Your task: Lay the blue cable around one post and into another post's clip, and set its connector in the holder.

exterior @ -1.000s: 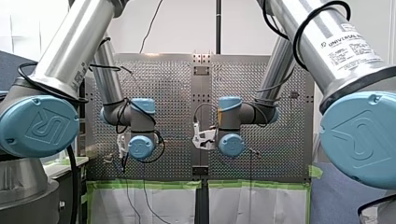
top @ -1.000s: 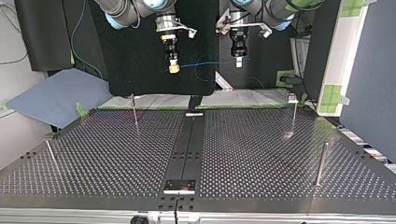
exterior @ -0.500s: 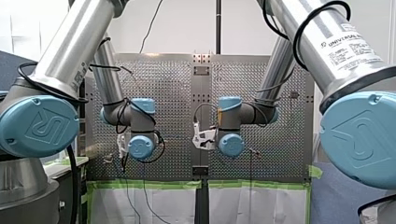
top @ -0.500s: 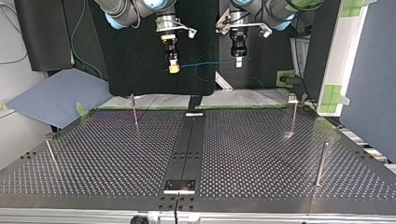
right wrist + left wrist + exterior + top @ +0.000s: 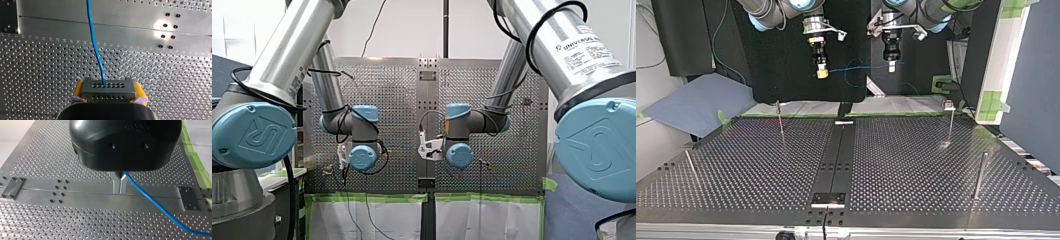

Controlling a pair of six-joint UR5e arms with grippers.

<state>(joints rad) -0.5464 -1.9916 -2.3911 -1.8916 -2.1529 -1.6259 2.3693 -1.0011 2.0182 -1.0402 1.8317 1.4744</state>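
Observation:
In the right wrist view, my right gripper (image 5: 107, 94) has its yellow pads (image 5: 78, 90) shut on a grey connector block (image 5: 106, 87). The blue cable (image 5: 94, 40) runs out of the block, away from the gripper over the perforated table. In the left wrist view, my left gripper (image 5: 120, 191) has its metal fingers shut on the same blue cable (image 5: 155, 206), which trails off to one side. In the top view both grippers hang high above the table's far edge: my right gripper (image 5: 822, 73) at the left, my left gripper (image 5: 891, 66) at the right. The cable (image 5: 856, 68) sags between them.
Thin posts stand on the perforated table (image 5: 756, 165) in the top view: one (image 5: 780, 118) far left, one (image 5: 950, 122) far right, one (image 5: 980, 175) near right, one (image 5: 690, 165) near left. A small plate (image 5: 828, 199) sits at the centre rail's near end.

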